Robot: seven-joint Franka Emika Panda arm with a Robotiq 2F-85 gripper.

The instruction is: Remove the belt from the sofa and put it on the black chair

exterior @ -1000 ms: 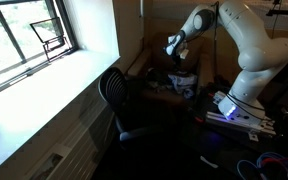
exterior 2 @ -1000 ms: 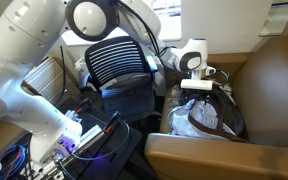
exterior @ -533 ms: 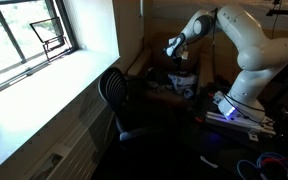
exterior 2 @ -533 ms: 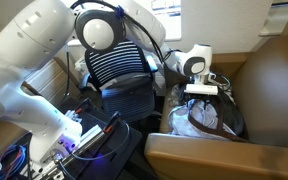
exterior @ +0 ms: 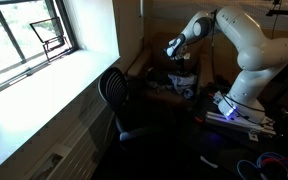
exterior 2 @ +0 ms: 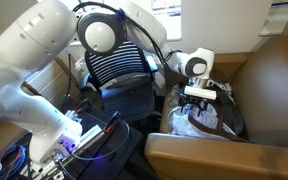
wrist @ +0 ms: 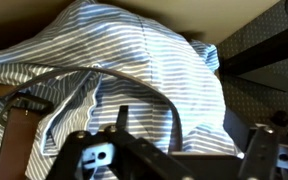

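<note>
Jaws: seen apart on the black Robotiq gripper, nothing held.
Beneath: blue-striped white cloth.
Lower left: brown leather belt, not gripped.

Belt: mid-brown strap, darker along the edge; a thinner, near-black length arcs across the cloth. Striped cloth beneath it: fine stripes, pale blue-grey on white; in an exterior view it reads as a whitish-grey bundle. Sofa: plain tan-brown, with a leathery sheen. Chair: black, its back marked by close horizontal ribs; in an exterior view it is a near-solid black shape. Arm: glossy white with dark bands at the joints. Gripper: black, with a small pale label on its body. Cables: blue. Window sill: pale off-white.
</note>
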